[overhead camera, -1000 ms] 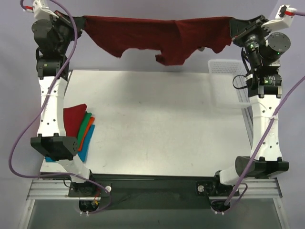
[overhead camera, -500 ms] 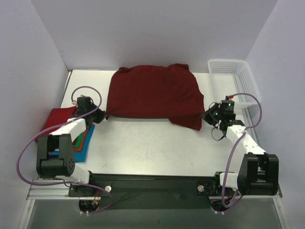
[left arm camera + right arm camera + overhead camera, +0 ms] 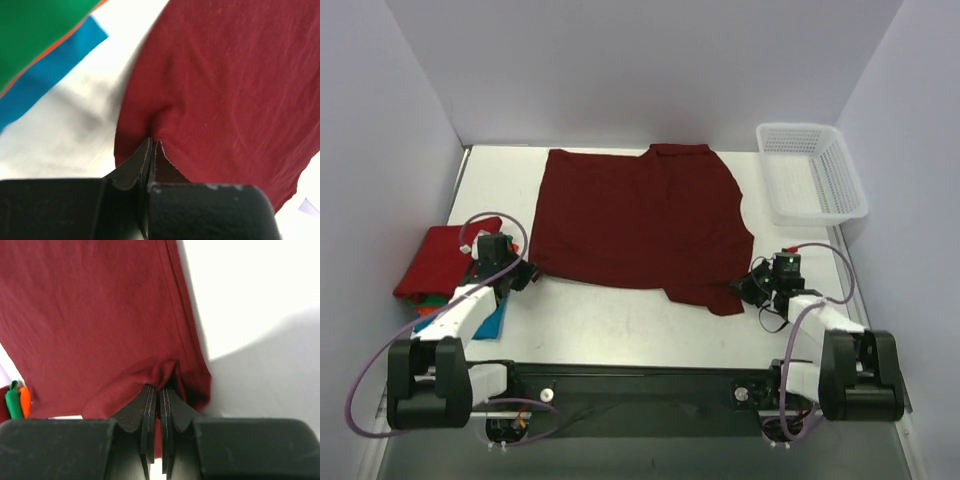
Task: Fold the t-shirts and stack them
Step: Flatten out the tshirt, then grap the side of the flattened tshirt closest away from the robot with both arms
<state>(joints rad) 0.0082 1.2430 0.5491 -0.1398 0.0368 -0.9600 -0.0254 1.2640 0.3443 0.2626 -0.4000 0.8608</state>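
The dark maroon t-shirt point(image 3: 640, 225) lies spread flat over the middle of the white table point(image 3: 620, 320). My left gripper point(image 3: 525, 272) is shut on its near left corner, with the cloth point(image 3: 225, 90) bunched at the jaw tips point(image 3: 151, 145). My right gripper point(image 3: 745, 288) is shut on its near right corner, with the cloth point(image 3: 100, 315) pinched between the jaws point(image 3: 160, 389). A stack of folded shirts, bright red point(image 3: 435, 262) on top with green, orange and blue point(image 3: 492, 320) edges showing, lies at the table's left edge beside my left arm.
A white plastic mesh basket point(image 3: 810, 185) stands at the back right corner. Grey walls close in the back and both sides. Both arms lie low along the near half of the table. Green point(image 3: 35, 25) and blue point(image 3: 45, 80) cloth shows in the left wrist view.
Both grippers have come down and back toward the near edge, drawing the maroon shirt from a hanging spread to a flat lie on the table. Both stay shut on its corners.
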